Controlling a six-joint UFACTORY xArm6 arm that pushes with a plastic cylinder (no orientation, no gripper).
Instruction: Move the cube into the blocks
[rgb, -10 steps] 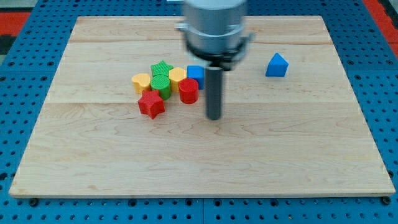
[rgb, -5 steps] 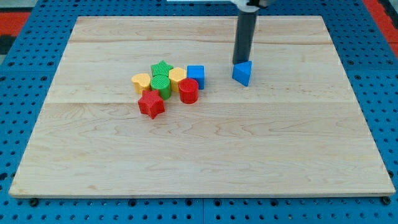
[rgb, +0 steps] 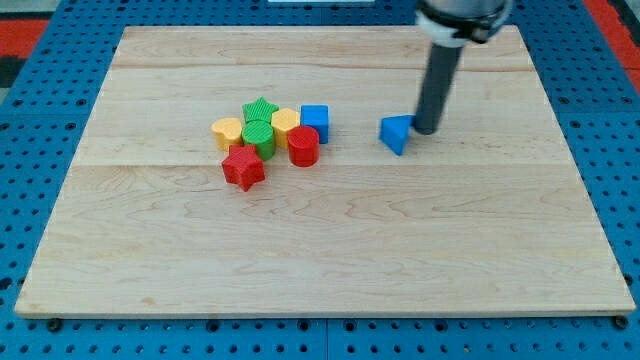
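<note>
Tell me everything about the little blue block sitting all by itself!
The lone blue block is small, solid blue and wedge-like, with slanted faces. It rests on the pale wooden board, apart from the cluster at the view's left. My tip is right at its right side, seemingly touching it. The nearest clustered piece is the blue cube.

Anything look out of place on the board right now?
One blue block sits apart, to the view's right of the cluster, with my tip at its right side. The blue cube already touches the cluster. Nothing looks damaged.
</note>
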